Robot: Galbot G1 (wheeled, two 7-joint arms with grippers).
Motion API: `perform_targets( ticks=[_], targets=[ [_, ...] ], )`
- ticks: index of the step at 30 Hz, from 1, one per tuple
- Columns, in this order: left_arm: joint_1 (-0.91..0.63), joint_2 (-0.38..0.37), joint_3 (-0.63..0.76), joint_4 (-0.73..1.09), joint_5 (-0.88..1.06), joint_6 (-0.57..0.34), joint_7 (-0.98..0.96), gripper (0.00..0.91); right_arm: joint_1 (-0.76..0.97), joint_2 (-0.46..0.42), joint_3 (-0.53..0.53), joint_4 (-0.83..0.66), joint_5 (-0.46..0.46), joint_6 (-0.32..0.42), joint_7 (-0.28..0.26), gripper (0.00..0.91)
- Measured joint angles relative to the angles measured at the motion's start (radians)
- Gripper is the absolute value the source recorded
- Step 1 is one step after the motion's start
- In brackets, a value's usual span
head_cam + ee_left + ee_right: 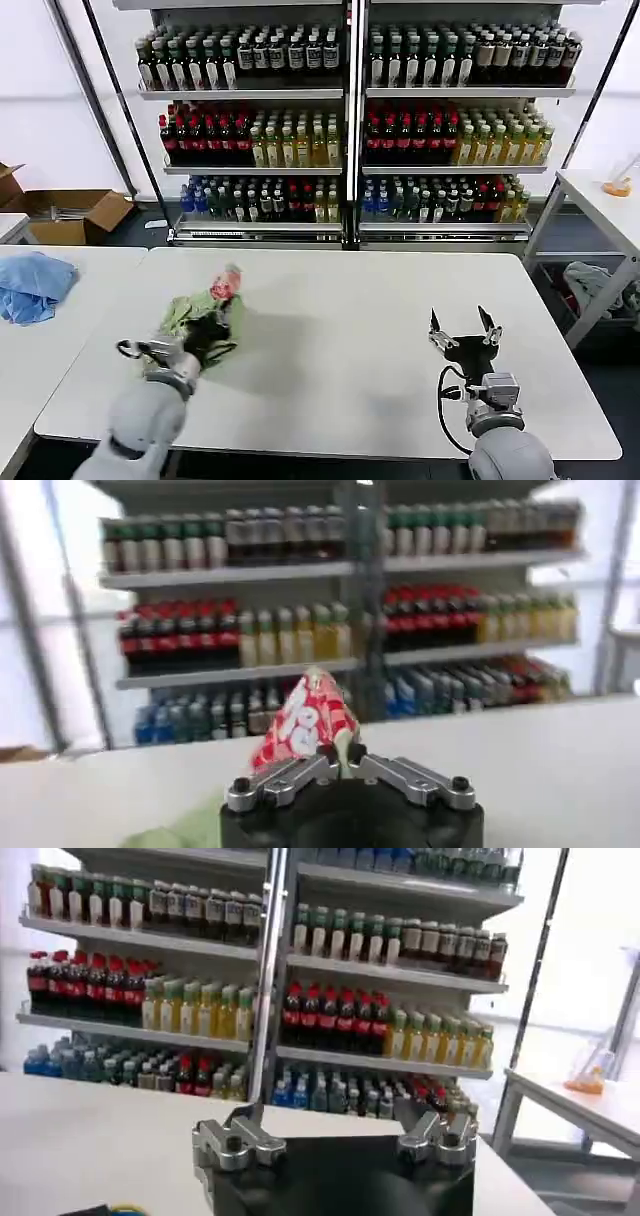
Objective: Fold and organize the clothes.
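Left hand (208,335) clamped on crumpled green T-shirt (205,310) at left of white counter (340,330).
Right hand (462,330) spread wide, holding nothing, above counter's right side, well apart from shirt; blue cloth (32,285) on neighbouring counter, bottle shelves (350,120) behind.

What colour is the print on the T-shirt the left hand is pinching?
Red and white, on the light green T-shirt held by the left hand; left wrist view shows it best.

The left claw (208,335) reaches forward from the near left, fingers pinched together. The right claw (462,330) rests at the near right, fingers spread wide and pointing forward.
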Motion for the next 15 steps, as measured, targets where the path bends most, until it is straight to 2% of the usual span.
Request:
perform_targets(
  ticks=[7,8,9,15],
  targets=[
    [-0.091,-0.089,0.171,0.095,0.133,0.009,0.001,0.030,-0.014,0.003,0.018,0.005,0.001,0.002,-0.001,0.907],
    [-0.104,-0.101,0.189,0.112,0.142,0.011,-0.001,0.574,-0.015,0.002,0.020,0.005,0.002,0.002,-0.002,0.907],
    [-0.120,-0.114,0.206,0.131,0.150,0.014,-0.004,0.907,-0.014,0.000,0.021,0.005,0.003,0.002,-0.002,0.907],
    [-0.187,-0.185,0.283,0.207,0.154,0.004,-0.034,0.907,-0.005,-0.008,0.022,0.003,0.010,0.001,-0.005,0.907]
  ],
)
